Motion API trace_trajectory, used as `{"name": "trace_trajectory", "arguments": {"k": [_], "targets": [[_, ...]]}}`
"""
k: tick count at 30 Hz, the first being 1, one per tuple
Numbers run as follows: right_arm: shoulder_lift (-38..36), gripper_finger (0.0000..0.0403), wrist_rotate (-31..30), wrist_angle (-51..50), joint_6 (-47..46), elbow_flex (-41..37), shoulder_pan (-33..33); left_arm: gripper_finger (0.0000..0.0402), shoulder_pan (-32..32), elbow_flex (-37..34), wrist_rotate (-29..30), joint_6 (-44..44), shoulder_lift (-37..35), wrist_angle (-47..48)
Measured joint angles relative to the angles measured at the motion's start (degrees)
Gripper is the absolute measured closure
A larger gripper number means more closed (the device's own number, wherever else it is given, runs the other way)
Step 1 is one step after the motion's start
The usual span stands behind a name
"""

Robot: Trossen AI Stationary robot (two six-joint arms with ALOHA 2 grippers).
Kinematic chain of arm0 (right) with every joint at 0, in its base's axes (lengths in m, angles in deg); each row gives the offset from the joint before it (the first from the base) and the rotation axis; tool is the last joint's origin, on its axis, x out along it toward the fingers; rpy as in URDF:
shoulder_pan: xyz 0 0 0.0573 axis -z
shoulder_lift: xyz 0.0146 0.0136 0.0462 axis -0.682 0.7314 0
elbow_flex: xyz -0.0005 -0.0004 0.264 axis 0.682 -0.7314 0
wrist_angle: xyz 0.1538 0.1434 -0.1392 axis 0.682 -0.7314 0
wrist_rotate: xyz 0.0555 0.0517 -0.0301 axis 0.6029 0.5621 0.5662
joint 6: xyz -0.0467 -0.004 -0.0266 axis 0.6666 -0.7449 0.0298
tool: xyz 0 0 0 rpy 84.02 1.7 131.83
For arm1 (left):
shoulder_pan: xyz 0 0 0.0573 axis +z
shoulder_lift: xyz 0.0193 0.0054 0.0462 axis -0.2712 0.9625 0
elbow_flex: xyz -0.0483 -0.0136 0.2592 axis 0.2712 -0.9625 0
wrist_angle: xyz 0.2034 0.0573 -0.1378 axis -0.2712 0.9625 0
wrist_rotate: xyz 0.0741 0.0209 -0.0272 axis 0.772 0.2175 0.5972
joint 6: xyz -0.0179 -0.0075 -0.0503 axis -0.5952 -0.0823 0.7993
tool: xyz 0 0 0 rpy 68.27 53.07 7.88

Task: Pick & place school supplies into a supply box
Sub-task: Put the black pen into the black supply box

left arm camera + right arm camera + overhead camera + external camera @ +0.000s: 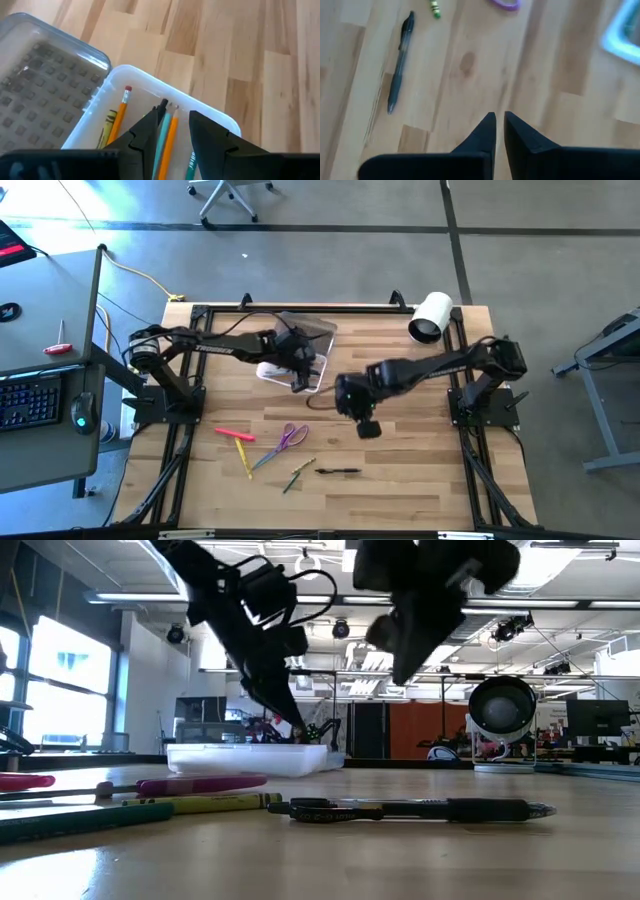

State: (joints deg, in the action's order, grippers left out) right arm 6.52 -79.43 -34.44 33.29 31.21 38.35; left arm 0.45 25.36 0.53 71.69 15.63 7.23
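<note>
Wooden table (420,480), high view. The supply box (275,372) sits at about 11 o'clock from the table's centre, with its ribbed lid (45,95) folded open beside it. Pencils (117,117) already lie inside.

The left gripper (172,132) hangs directly over the box, fingers parted and holding nothing; an orange pencil lies in the box between them.

The right gripper (499,131) hovers mid-table, fingers pressed nearly together and empty.

Loose supplies lie in a band along the 6 to 8 o'clock edge: pink marker (234,434), yellow pencil (245,456), purple-handled scissors (290,437), green pencil (298,473) and black pen (339,471).

Key relation: the black pen lies at roughly 7 o'clock from the right gripper, near it, its long axis running 3 to 9 o'clock in the high view. The right arm looks nearer, and would probably need to open and straddle that axis.
</note>
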Motion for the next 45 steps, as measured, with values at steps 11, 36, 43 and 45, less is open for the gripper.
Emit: {"name": "trace_trajectory", "arguments": {"k": [11,36,43,45], "targets": [[0.0,0.0294,-2.65,18.15,-2.04,-11.1,-9.26,0.0257,-1.7,8.6,1.03,0.33,0.0,4.85],[15.76,0.0253,-31.36,38.07,-22.68,-13.83,-29.5,0.0257,-5.89,15.76,-2.78,19.69,0.0,12.28],[19.69,0.0293,-25.78,43.06,-25.45,-13.76,-26.83,0.0257,-8.71,15.76,-2.78,20.07,0.0,12.24],[20.17,0.0331,-25.46,45.09,-25.33,-13.76,-26.31,0.0257,-10.11,15.76,-2.49,20.15,0.0,12.12]]}}
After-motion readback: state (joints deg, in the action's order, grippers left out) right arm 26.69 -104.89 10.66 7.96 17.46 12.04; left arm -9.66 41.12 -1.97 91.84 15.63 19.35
